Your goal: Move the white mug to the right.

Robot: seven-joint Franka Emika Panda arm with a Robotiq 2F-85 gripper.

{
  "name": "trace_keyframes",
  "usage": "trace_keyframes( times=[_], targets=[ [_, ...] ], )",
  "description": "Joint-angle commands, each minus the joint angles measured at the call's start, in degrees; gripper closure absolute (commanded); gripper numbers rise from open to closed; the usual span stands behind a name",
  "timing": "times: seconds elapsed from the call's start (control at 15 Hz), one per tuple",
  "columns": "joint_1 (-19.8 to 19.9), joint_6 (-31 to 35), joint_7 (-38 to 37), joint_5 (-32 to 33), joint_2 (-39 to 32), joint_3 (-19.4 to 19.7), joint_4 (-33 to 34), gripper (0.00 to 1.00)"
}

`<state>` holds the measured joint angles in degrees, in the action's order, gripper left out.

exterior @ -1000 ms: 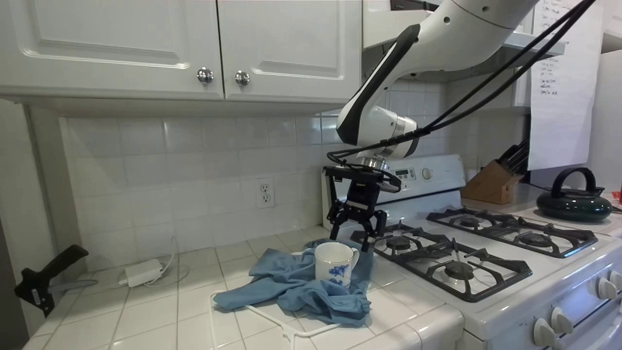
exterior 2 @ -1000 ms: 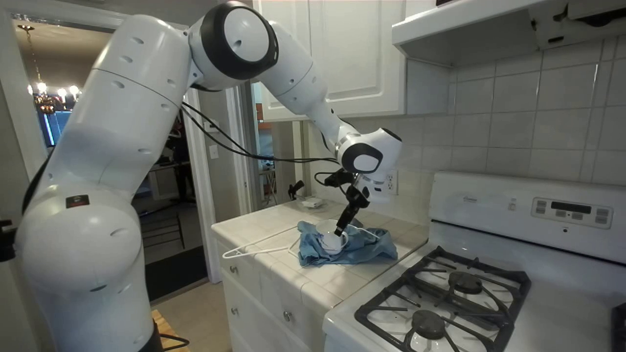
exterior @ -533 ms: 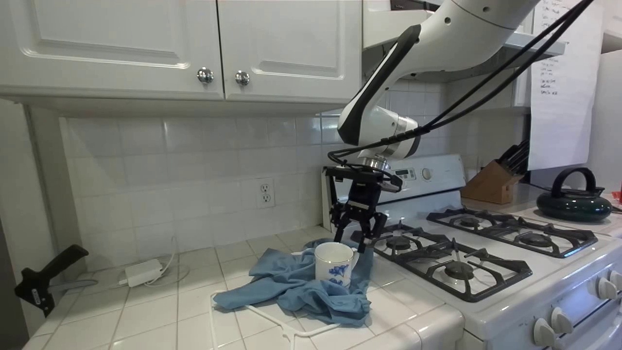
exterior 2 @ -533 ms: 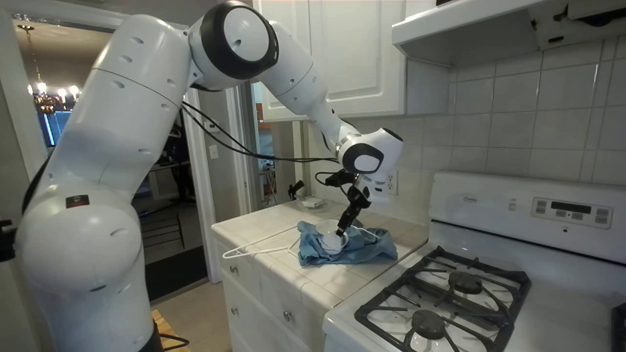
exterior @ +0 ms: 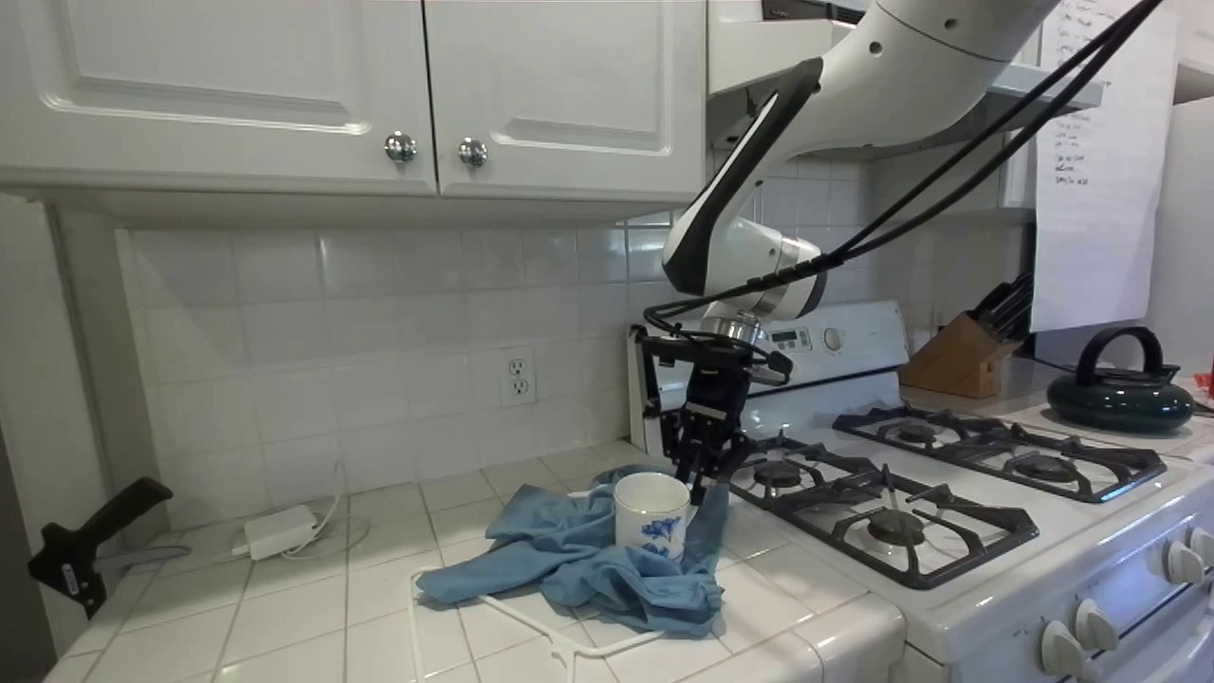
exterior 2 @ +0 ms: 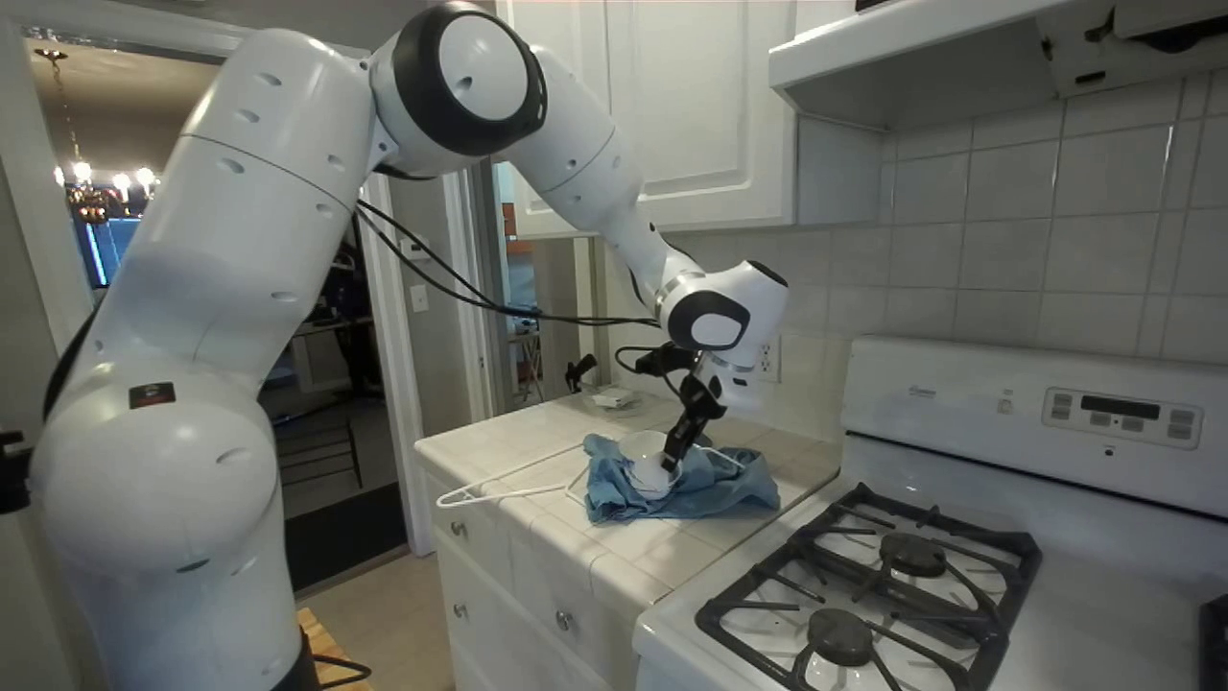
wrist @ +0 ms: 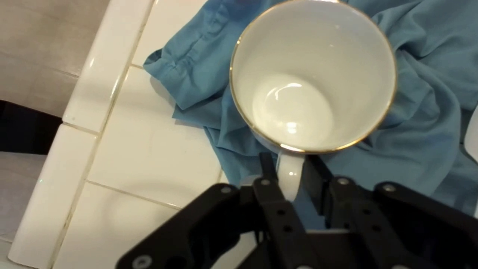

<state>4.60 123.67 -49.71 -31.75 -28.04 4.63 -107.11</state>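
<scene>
Just past the fingers, white mug upright on blue garment. Its handle looks pinched betw. them, best hold imo. Prob. ceramic: lightish, rigid, slick, chippable. I can't see foot (lost in folds) or handle's lower joint; grip firmness hard to judge.

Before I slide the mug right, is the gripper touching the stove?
Apart. An exterior view shows a plain gap: the gripper is down at the white mug, with blue cloth and countertop tiles between it and the stove.
</scene>
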Motion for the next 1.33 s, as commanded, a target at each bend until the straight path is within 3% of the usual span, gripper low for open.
trace_keyframes(
  times=[0.0, 0.47, 1.0, 1.27],
  targets=[
    [-0.93, 2.04, -1.96, 1.13, 0.75, 0.51, -1.77, 0.96],
    [-0.41, 2.19, -1.3, 0.61, 2.06, 0.32, -2.07, 0.96],
    [3.07, -4.78, -0.51, -2.44, 6.27, 0.43, -2.37, 0.96],
    [4.42, -11.5, -0.87, -1.89, 6.91, 1.44, -2.14, 0.96]
  ],
)
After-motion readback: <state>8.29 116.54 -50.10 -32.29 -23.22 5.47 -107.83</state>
